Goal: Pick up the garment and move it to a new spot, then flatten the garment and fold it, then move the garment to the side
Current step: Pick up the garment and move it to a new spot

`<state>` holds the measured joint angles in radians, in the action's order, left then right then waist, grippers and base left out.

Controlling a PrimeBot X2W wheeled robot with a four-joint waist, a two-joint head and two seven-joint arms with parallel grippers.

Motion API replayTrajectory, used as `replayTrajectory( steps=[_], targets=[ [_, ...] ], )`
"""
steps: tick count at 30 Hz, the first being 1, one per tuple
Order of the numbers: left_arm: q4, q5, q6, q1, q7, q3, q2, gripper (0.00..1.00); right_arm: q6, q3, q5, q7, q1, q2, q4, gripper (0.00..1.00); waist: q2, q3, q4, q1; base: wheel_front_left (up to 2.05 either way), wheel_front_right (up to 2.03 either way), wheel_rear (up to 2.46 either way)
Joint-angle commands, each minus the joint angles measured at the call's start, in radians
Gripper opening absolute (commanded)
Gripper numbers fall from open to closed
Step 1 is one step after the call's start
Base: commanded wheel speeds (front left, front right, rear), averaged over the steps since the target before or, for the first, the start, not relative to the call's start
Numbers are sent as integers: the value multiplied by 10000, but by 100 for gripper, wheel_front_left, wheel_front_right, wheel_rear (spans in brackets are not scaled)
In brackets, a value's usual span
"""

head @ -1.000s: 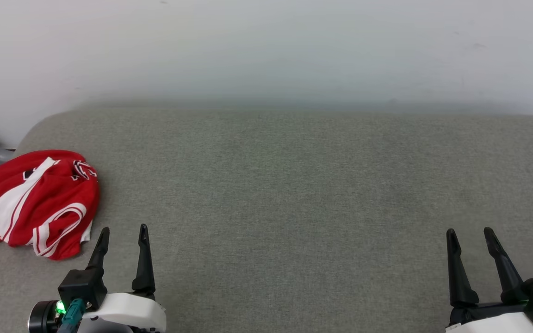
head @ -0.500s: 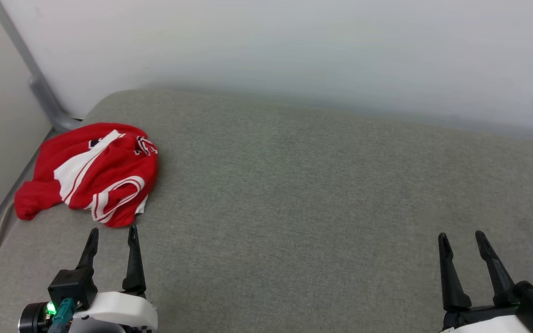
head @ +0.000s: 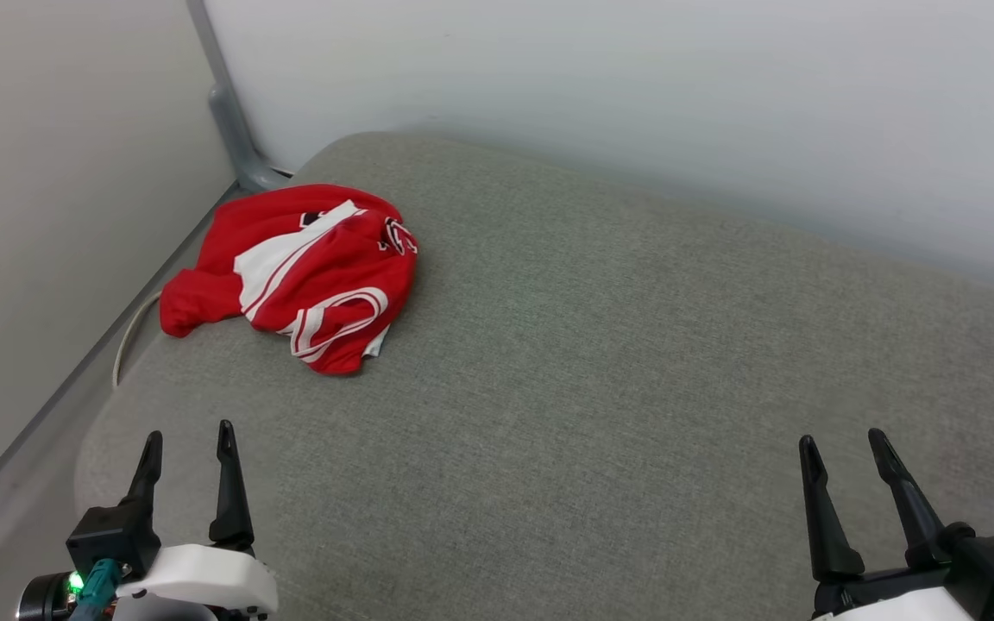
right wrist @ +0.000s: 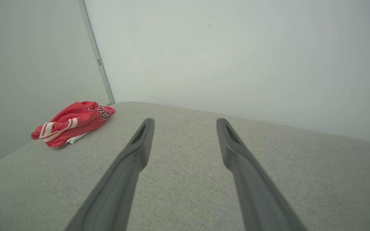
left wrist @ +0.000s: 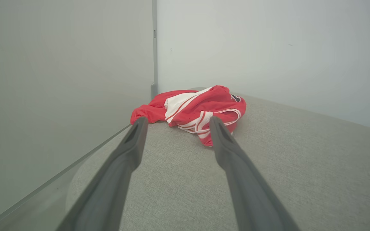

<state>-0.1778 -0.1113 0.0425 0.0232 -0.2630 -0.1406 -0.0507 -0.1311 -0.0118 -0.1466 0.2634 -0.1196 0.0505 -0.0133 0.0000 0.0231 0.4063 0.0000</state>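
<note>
Dark and long, the two fingers of the left gripper [head: 187,431] are standing wide apart and holding nothing, over the near left part of the grey fabric cushion [head: 592,345]. The right gripper [head: 841,435] is gaping empty too, over the cushion's near right part. The garment [head: 307,276] is lying crumpled on the cushion's far left corner, showing red cloth and white striped trim, apart from both grippers and nearer the left one.
</note>
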Motion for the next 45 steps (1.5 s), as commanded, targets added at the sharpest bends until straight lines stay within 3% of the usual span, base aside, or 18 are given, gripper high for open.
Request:
replayTrajectory(
  steps=[1, 13, 21, 27, 34, 39, 45],
  targets=[
    [-15, -21, -43, -37, -28, -66, 5, 100, 7, 7, 61, 21, 78, -6, 5, 100, 0, 45, 266, 0, 0, 0, 0],
    [-49, -198, -145, -32, -28, -223, 6, 100, 7, 89, 178, 21, 152, -6, 14, 100, 0, 153, 481, 0, 0, 0, 0],
    [-330, -294, 291, 1329, -28, -786, -123, 100, 7, 123, 508, 21, 398, -6, -124, 100, 0, 630, 18, 0, 0, 0, 0],
    [-1206, -664, 703, 3400, -28, -1421, -990, 100, 7, 180, 990, 21, 796, -6, -387, 100, 0, 1419, -714, 0, 0, 0, 0],
    [-2530, -866, 850, 5681, -28, -1115, -2371, 100, 7, 72, 1347, 21, 1297, -6, -829, 100, 0, 2369, -1425, 0, 0, 0, 0],
    [-3731, -1623, 872, 6991, 155, 118, -3379, 100, 7, 8, 1552, 21, 1510, -6, -1087, 100, 0, 2806, -1773, 0, 0, 0, 0],
    [-4473, -2958, 874, 7885, 1700, 2455, -4615, 100, 7, -96, 1705, 21, 1657, -7, -1283, 100, 0, 3101, -2006, 0, 0, 0, 0]
  ],
)
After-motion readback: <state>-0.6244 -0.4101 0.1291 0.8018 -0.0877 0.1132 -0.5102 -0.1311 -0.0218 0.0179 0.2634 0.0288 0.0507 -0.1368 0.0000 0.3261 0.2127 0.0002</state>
